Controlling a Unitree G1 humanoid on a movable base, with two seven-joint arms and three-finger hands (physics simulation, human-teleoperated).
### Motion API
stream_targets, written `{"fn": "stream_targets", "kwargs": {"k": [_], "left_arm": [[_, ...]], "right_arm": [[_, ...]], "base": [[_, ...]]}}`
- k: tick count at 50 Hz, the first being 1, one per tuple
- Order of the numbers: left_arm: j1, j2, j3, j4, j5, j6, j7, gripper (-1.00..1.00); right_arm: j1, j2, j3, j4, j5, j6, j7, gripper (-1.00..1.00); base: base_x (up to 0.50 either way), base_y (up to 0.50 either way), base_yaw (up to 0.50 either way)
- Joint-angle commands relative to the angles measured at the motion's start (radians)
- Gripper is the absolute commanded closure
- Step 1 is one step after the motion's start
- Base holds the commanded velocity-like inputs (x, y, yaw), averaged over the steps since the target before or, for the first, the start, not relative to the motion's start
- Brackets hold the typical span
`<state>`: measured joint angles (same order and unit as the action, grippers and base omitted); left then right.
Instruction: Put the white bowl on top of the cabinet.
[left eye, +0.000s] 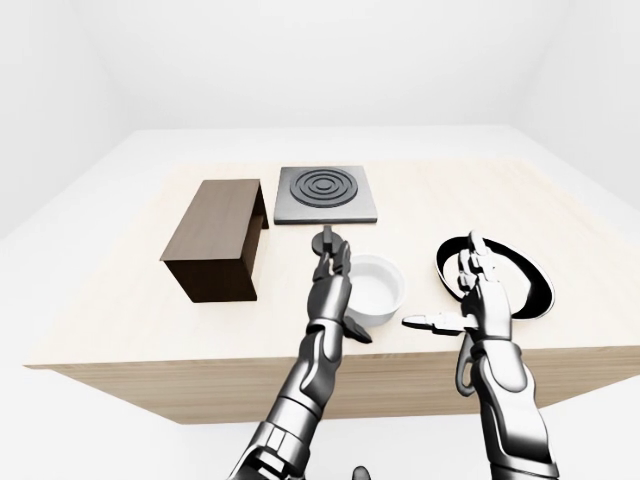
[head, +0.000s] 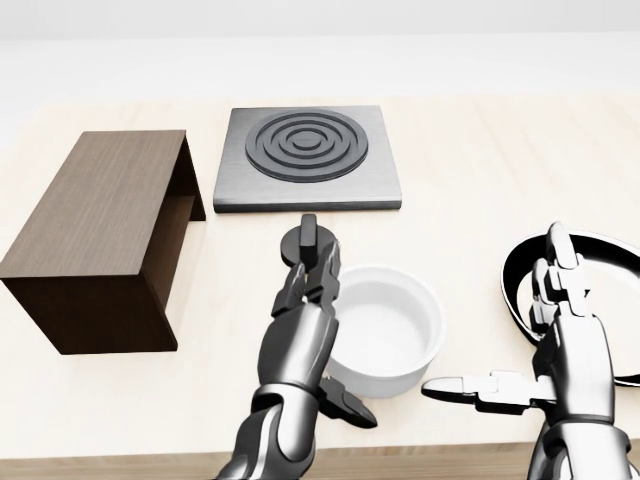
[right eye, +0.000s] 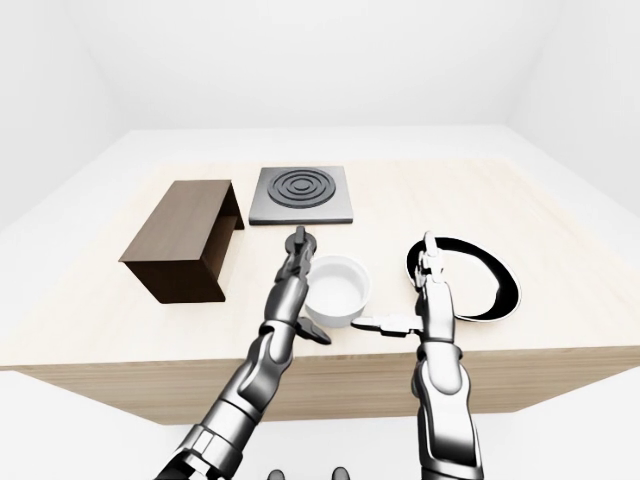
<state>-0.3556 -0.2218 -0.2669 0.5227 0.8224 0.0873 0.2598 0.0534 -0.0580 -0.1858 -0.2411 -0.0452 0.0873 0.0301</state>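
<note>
A light wooden surface (head: 470, 170) is seen carrying all items. The white bowl (head: 385, 328) is found upright near the surface's near edge, roughly central in the head view, and its interior appears bare. The cabinet (head: 95, 235), a dark brown wooden box with an open side facing right, is located to the left of the bowl and well apart from it; nothing is seen on its top panel.

The left robot hand (head: 312, 330) is positioned against the bowl's left wall, with its long fingers (head: 310, 275) extended upward alongside the rim and its thumb (head: 347, 408) reaching below the bowl's near wall. The fingers are spread rather than closed; contact with the bowl appears likely at the left wall but cannot be confirmed.

The right robot hand (head: 545, 360) is held to the right of the bowl, apart from it, with the fingers splayed upward and the thumb (head: 470, 387) pointing left toward the bowl. Nothing is held in it.

A black frying pan (left eye: 525, 285) is noted at the right, partly behind the right robot hand. A black round knob (head: 308, 243) is seen just beyond the bowl, partly covered by the left fingertips. A grey square hob plate (head: 308, 155) with concentric dark rings lies farther away, beside the cabinet's far right corner.
</note>
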Motion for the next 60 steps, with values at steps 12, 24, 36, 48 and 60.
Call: {"fn": "stream_targets", "kwargs": {"k": [12, 24, 36, 48, 60], "left_arm": [[0.0, -0.055, -0.046, 0.07, 0.203, 0.0, 0.01, -1.0], [0.087, -0.055, -0.118, -0.065, 0.381, 0.0, -0.095, -1.0], [0.052, -0.061, -0.096, 0.009, 0.448, 0.0, -0.088, -1.0], [0.002, -0.065, -0.077, 0.055, 0.498, 0.0, -0.132, -1.0], [-0.048, -0.067, -0.052, 0.119, 0.498, 0.0, -0.13, -1.0]], "right_arm": [[-0.008, -0.004, -0.013, -0.005, 0.008, 0.0, -0.01, -1.0], [-0.006, -0.006, -0.022, -0.02, 0.016, 0.0, -0.01, -1.0], [-0.005, -0.005, -0.019, -0.018, 0.014, 0.0, -0.008, -1.0], [0.0, -0.003, -0.021, -0.023, 0.016, 0.0, -0.005, -1.0], [0.008, 0.0, -0.021, -0.035, 0.016, 0.0, -0.002, -1.0]], "base": [[0.0, 0.0, 0.0], [0.0, 0.0, 0.0], [0.0, 0.0, 0.0], [0.0, 0.0, 0.0], [0.0, 0.0, 0.0]]}}
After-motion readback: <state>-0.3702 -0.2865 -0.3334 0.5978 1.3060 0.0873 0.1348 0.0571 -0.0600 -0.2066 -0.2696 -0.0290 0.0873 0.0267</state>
